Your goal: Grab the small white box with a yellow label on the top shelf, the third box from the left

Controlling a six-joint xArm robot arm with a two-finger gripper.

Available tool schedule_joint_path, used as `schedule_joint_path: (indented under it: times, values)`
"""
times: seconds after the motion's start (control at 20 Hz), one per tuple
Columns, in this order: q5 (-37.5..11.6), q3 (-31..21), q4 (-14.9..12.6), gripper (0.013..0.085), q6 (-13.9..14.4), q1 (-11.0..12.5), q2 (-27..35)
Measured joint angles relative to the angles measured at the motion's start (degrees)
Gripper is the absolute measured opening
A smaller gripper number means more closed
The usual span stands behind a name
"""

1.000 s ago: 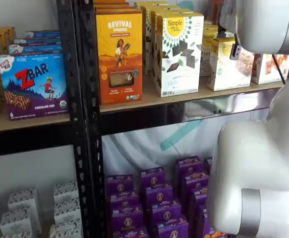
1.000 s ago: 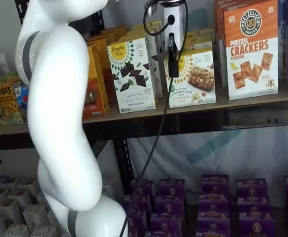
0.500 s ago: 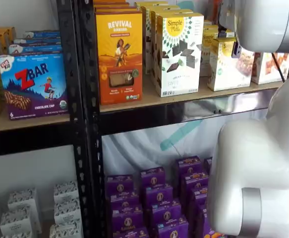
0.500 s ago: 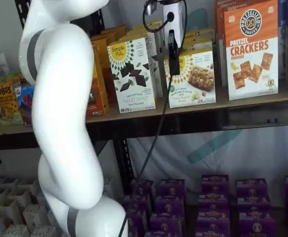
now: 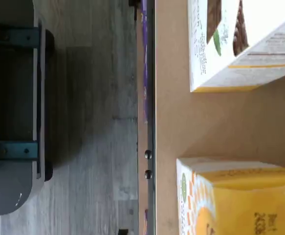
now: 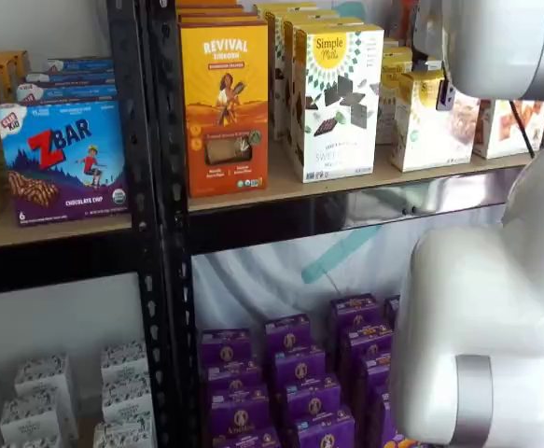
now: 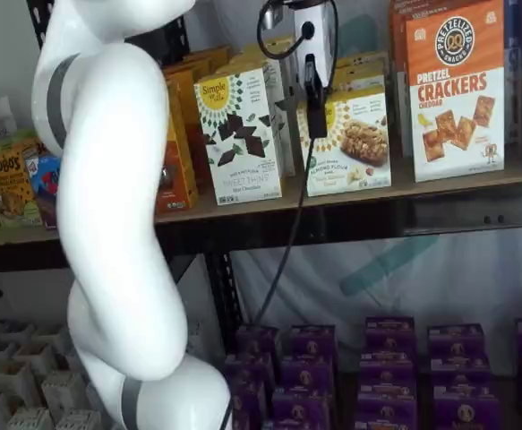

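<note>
1. My white jointed robot arm (image 7: pixel 108 224) is standing nearest the cameras, between them and the shelving, so it is hiding part of the stock in both shelf views.
2. My white-bodied gripper with two black fingers (image 7: pixel 314 112) is hanging at the front face of the small white box with a round yellow logo and cookie pictures (image 7: pixel 355 143). In the shelf view only one dark finger is showing, side-on, with a black cable (image 7: pixel 287 242) trailing below it; the wrist view shows two dark fingertips, wide apart, and I cannot confirm a hold.
3. That box is sitting at the front edge of the light tan wooden top shelf with a shiny grey metal rail (image 7: pixel 440 193), between the taller white carton with dark chocolate squares (image 7: pixel 238 134) and the orange-and-white pretzel cracker box (image 7: pixel 456 90). Front-row placement is, in my judgement, leaving its sides reachable.
4. In the wrist view, a white carton (image 5: pixel 240 44) and a yellow one (image 5: pixel 240 200) are flanking bare board.
5. Farther back, more cartons are queuing behind.
</note>
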State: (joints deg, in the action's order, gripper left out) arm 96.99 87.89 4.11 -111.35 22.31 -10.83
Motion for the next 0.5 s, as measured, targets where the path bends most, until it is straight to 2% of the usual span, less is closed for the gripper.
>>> schedule_joint_path:
  times: [0.1,0.15,0.3,0.5]
  values:
    - [-0.5,-0.5,0.1,0.0690,0.1,-0.1,-0.4]
    - [-0.7,-0.7,0.2,0.0690,0.1,-0.1,-0.5]
    - [-1.0,-1.0,0.4,0.0610,0.2,-0.2,-0.9]
    - [-1.0,-1.1,0.4,0.0610,0.3,-0.3,-1.0]
